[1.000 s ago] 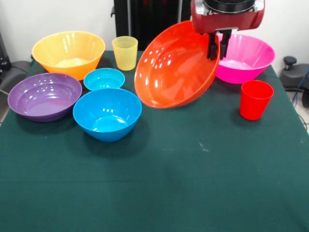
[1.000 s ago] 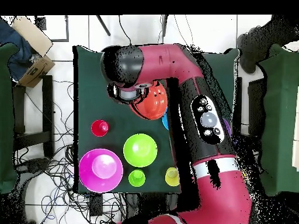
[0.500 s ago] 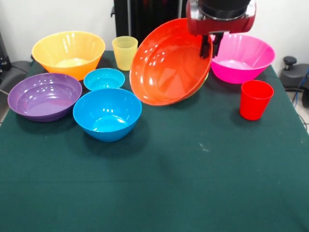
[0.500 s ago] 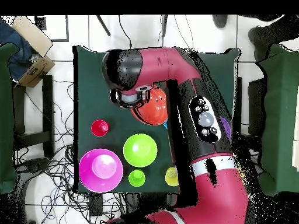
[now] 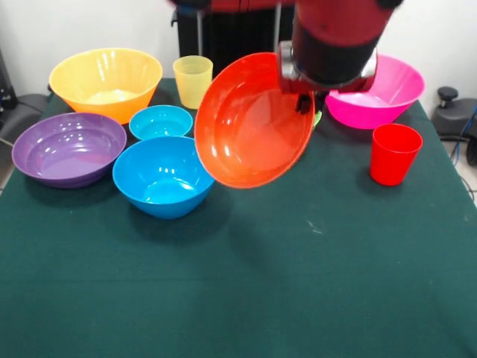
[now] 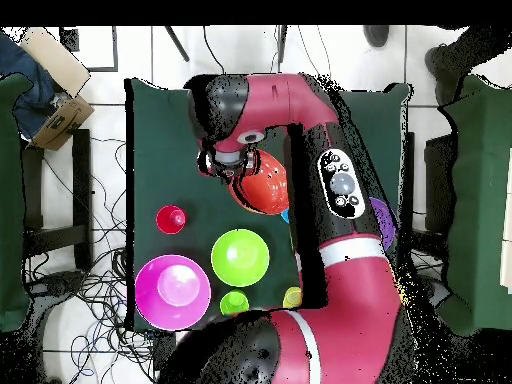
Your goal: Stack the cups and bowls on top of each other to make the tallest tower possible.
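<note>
While the arm hangs over the middle of the layout, things stand thus:

Pincer: the pincer (image 5: 307, 104) is clamped on the upper rim of the glossy red-orange round plastic bowl (image 5: 252, 119), one finger inside and one outside, which is why the bowl hangs tilted with its hollow facing the front camera.
Held bowl: clear of the dark green cloth surface (image 5: 298, 283), just beside the big blue glossy plastic bowl (image 5: 165, 176) and overlapping its rim in the front view; a rim grip likely suits a wall too wide to span.
Likely step: carrying the bowl toward a base to nest it; no tower stands yet.
Near neighbours: the small blue plastic bowl (image 5: 160, 121) and the translucent yellow plastic tumbler (image 5: 193, 80) sit behind the big blue one.
Left group: the purple glossy plastic bowl (image 5: 68, 148) and the large yellow-orange plastic bowl (image 5: 106, 82), each alone and upright.
Right group: the large pink plastic bowl (image 5: 381, 88) and the small red plastic tumbler (image 5: 393, 153).
Overhead only: the green round plastic bowl (image 6: 240, 257) and the light green tumbler (image 6: 234, 302), hidden behind the held bowl from the front.
</note>
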You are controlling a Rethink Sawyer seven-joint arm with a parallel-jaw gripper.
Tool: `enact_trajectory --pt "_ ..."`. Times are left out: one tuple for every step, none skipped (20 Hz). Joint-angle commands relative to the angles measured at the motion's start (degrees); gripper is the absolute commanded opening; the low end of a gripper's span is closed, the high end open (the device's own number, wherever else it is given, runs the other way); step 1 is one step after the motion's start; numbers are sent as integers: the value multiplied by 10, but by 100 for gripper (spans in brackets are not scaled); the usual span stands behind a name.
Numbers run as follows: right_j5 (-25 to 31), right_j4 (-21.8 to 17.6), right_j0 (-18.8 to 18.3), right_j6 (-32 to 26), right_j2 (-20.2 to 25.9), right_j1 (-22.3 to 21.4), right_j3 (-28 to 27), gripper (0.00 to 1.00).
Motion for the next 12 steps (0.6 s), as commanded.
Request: enact_trajectory --pt "125 -58 24 -45 -13 113 -161 0" --pt "126 -62 26 -44 -14 117 -167 0" --pt "120 -60 24 -45 -12 115 -166 0" --pt "111 -53 22 -41 -10 112 -161 0" --pt "93 -53 20 -33 -8 118 -169 0" --pt "111 -64 25 -36 -5 143 -207 0" --pt "129 -76 30 -39 -1 169 -246 0" --pt "136 -83 33 -41 0 182 -266 0" --pt "152 -93 36 -51 5 197 -293 0" --pt "160 -100 37 -61 6 200 -305 0" --pt "158 -97 34 -68 7 194 -301 0" --pt "134 -85 29 -75 3 169 -268 0"
